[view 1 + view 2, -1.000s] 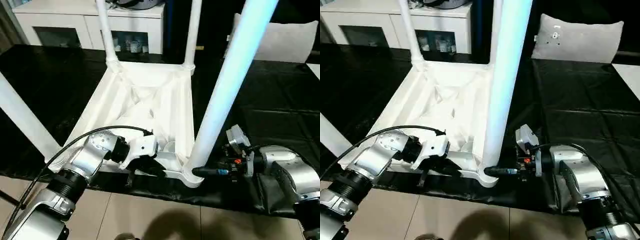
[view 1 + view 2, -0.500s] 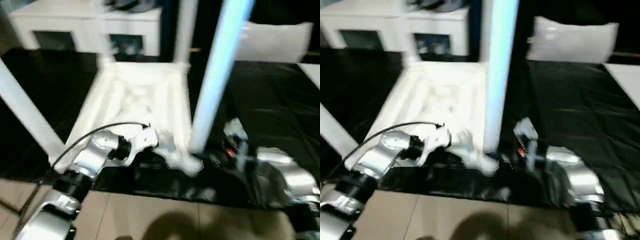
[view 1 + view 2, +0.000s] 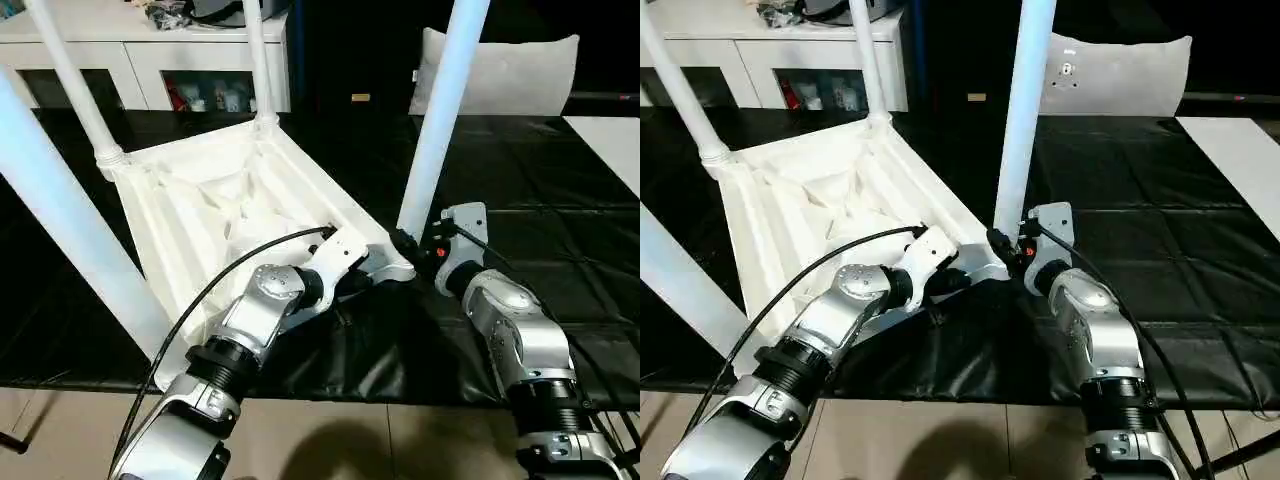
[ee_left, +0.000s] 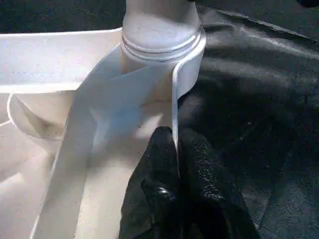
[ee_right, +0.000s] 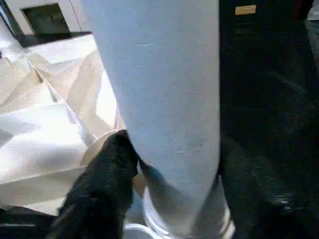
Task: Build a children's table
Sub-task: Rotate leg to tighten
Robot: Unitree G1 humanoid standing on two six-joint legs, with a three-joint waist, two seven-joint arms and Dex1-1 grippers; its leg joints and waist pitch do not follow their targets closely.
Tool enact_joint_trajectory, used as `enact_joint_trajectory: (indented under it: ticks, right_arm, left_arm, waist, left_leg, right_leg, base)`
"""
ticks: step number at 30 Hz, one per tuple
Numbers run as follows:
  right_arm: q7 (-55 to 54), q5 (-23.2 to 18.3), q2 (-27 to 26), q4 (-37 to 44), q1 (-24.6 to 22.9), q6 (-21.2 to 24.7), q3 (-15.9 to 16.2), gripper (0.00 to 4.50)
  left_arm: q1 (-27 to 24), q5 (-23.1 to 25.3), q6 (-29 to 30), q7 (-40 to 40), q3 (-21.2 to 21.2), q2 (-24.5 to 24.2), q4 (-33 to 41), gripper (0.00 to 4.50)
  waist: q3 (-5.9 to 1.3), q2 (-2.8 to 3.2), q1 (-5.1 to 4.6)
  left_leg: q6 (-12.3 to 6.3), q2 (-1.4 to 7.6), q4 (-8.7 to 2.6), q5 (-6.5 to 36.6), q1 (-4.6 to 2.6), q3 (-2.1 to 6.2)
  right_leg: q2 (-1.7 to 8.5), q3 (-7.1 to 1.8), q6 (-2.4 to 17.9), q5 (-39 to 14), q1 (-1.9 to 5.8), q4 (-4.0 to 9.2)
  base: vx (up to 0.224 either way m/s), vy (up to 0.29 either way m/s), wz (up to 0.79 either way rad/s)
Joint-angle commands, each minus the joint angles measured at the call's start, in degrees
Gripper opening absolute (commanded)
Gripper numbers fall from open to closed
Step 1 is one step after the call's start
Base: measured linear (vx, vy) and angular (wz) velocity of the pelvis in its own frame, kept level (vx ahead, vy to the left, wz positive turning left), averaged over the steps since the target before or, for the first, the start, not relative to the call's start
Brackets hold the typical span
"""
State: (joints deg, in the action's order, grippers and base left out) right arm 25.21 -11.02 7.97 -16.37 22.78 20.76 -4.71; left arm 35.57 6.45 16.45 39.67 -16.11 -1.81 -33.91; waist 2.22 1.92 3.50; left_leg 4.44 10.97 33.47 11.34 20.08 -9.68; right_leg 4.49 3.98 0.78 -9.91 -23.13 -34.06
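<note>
Left gripper (image 4: 175,149) clamps the thin smooth rim of the upturned white plastic table top (image 3: 190,215), lying on the black cover (image 3: 560,190). Right gripper (image 5: 169,164) grips the round tapered leg (image 3: 440,110) just above its corner socket (image 4: 164,50).

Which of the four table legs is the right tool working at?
The leg nearest the robot on its right; the right tool sits at its base, unlike the other three.

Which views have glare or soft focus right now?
Left eye view: near leg carries a bluish sheen, tabletop ribs partly washed out. Right wrist view: leg soft, close to the lens. Left wrist view: fingers on the rim look sharp.
</note>
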Motion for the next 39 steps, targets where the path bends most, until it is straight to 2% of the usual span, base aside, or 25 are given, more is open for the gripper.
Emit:
enact_joint_trajectory:
  ticks: [1, 5, 8, 10, 12, 13, 15, 16, 18, 21, 24, 25, 27, 29, 39]
  right_arm:
    - [4.57, -1.89, -1.43, -0.22, -1.16, 1.61, 3.71, 3.01]
    - [8.49, -2.26, 1.61, 0.17, -1.6, 0.42, 2.87, 3.28]
    - [16.02, -3.43, 6.43, 0.86, -2.21, -1.64, 3.22, 3.53]
    - [23.13, -4.19, 11.01, 1.93, -2.94, -2.38, 4.24, 3.74]
    - [25.37, -4.02, 12.56, 2.17, -3.21, -3.05, 4.76, 3.94]
    - [28.45, -3.36, 14.91, 2.09, -3.45, -4.4, 5.36, 4.04]
    - [30.72, -3.13, 16.29, 2.15, -3.62, -5.33, 5.76, 4.04]
    - [35.78, -3.31, 18.87, 2.81, -4.19, -6.74, 6.79, 4.04]
    - [38.43, -3.59, 20.15, 3.15, -4.48, -7.53, 7.38, 4.04]
    - [47.02, -6.25, 23.43, 3.69, -4.84, -8.09, 8.76, 4.04]
    - [50.24, -6.82, 24.29, 3.42, -4.69, -8.89, 9.42, 3.77]
    - [51.09, -6.86, 24.53, 3.25, -4.57, -8.98, 9.72, 3.66]
    - [53.02, -7.39, 25.01, 3.17, -4.45, -8.24, 10.3, 3.59]
    - [54.33, -7.76, 25.24, 3.16, -4.39, -7.8, 10.71, 3.31]
    - [58.48, -9.71, 25.71, 3.72, -4.28, -5.25, 12.2, 2.43]
  left_arm:
    - [0.71, -1.52, -3.52, 2.27, -1.74, 1.15, 3.14, 0.0]
    - [-0.02, -1.58, -4.54, 5.29, -2.25, -1.26, 3.46, 0.0]
    - [-0.9, -1.34, -7.58, 10.03, -3.34, -4.14, 3.89, 0.0]
    - [-1.14, -2.01, -8.72, 14.45, -3.91, -6.56, 4.37, 0.0]
    - [-1.21, -2.35, -9.03, 16.05, -4.12, -7.39, 4.57, 0.0]
    - [-1.29, -2.93, -9.96, 18.89, -4.47, -8.74, 4.78, 0.0]
    - [-1.36, -3.27, -10.52, 20.73, -4.74, -9.56, 4.96, 0.0]
    - [-1.53, -3.93, -11.77, 24.37, -5.4, -11.08, 5.46, 0.0]
    - [-1.68, -4.44, -12.51, 26.49, -5.75, -11.88, 5.9, 0.0]
    - [-2.15, -5.94, -13.46, 33.26, -7.08, -14.72, 7.55, 0.0]
    - [-2.1, -5.53, -14.37, 36.16, -8.17, -16.42, 7.72, 0.0]
    - [-2.04, -5.39, -14.64, 36.99, -8.46, -16.93, 7.71, 0.0]
    - [-1.99, -5.86, -14.62, 38.92, -8.77, -17.74, 8.0, 0.0]
    - [-1.99, -6.34, -14.53, 40.54, -8.98, -18.36, 8.41, 0.0]
    - [-1.75, -7.02, -14.51, 43.94, -9.53, -20.0, 9.0, 0.0]
  waist:
    - [-3.22, -0.98, 0.51]
    - [-3.17, -0.86, 0.46]
    - [-3.15, -0.97, 0.57]
    - [-3.13, -1.04, 0.91]
    - [-3.1, -0.96, 1.13]
    - [-3.14, -1.07, 1.76]
    - [-3.11, -1.01, 1.93]
    - [-3.16, -1.23, 2.15]
    - [-3.19, -1.07, 2.67]
    - [-3.37, -1.13, 3.07]
    - [-3.27, -1.04, 3.42]
    - [-3.2, -1.29, 3.6]
    - [-3.18, -1.19, 3.69]
    - [-3.13, -1.3, 4.03]
    - [-3.28, -1.35, 4.45]
  left_leg:
    - [-4.36, 1.15, -3.59, 7.72, 0.77, 0.27]
    - [-4.23, 1.36, -3.71, 8.87, 0.69, 0.33]
    - [-4.7, 1.5, -3.67, 9.03, 0.75, 0.3]
    - [-5.12, 1.51, -3.58, 9.15, 0.65, 0.24]
    - [-5.29, 1.56, -3.54, 9.34, 0.58, 0.17]
    - [-5.21, 1.71, -3.54, 9.14, 0.41, 0.19]
    - [-5.17, 1.83, -3.57, 8.94, 0.33, 0.14]
    - [-5.15, 1.93, -3.56, 8.62, 0.38, 0.15]
    - [-5.57, 2.03, -3.46, 8.0, 0.37, 0.16]
    - [-6.36, 2.12, -3.27, 7.27, 0.34, 0.06]
    - [-6.48, 2.26, -3.28, 8.03, 0.26, 0.01]
    - [-6.33, 2.2, -3.31, 8.4, 0.34, 0.02]
    - [-5.82, 2.26, -3.37, 8.68, 0.21, -0.01]
    - [-5.54, 2.29, -3.43, 8.79, 0.22, 0.02]
    - [-5.06, 2.14, -3.31, 7.66, 0.33, 0.03]
  right_leg:
    - [3.38, -2.19, 8.98, -15.54, 3.34, 4.68]
    - [3.42, -2.2, 9.32, -16.07, 3.36, 4.71]
    - [3.52, -2.26, 9.84, -15.08, 3.45, 4.63]
    - [3.54, -2.24, 10.07, -15.53, 3.45, 4.65]
    - [3.54, -2.28, 10.13, -15.87, 3.3, 4.65]
    - [3.68, -2.29, 9.98, -16.6, 3.22, 4.65]
    - [3.65, -2.37, 10.33, -15.75, 3.07, 4.53]
    - [3.68, -2.38, 10.65, -14.7, 3.16, 4.33]
    - [3.65, -2.41, 11.3, -12.58, 3.2, 3.97]
    - [3.58, -2.35, 12.77, -9.37, 3.26, 3.43]
    - [3.63, -2.32, 13.36, -9.98, 3.11, 3.48]
    - [3.69, -2.34, 13.05, -11.16, 3.14, 3.54]
    - [3.71, -2.37, 12.66, -12.46, 3.02, 3.67]
    - [3.77, -2.4, 12.18, -13.84, 3.04, 3.74]
    - [3.66, -2.37, 11.78, -13.34, 3.06, 3.6]
  base:
    - [0.0, 0.0, 0.0]
    - [0.0, 0.0, 0.0]
    - [0.0, 0.0, 0.0]
    - [0.0, 0.0, 0.0]
    - [0.0, 0.0, 0.0]
    - [0.0, 0.0, 0.0]
    - [0.0, 0.0, 0.0]
    - [0.0, 0.0, 0.0]
    - [0.0, 0.0, 0.0]
    - [0.0, 0.0, 0.0]
    - [0.0, 0.0, 0.0]
    - [0.0, 0.0, 0.0]
    - [0.0, 0.0, 0.0]
    - [0.0, 0.0, 0.0]
    - [0.0, 0.0, 0.0]
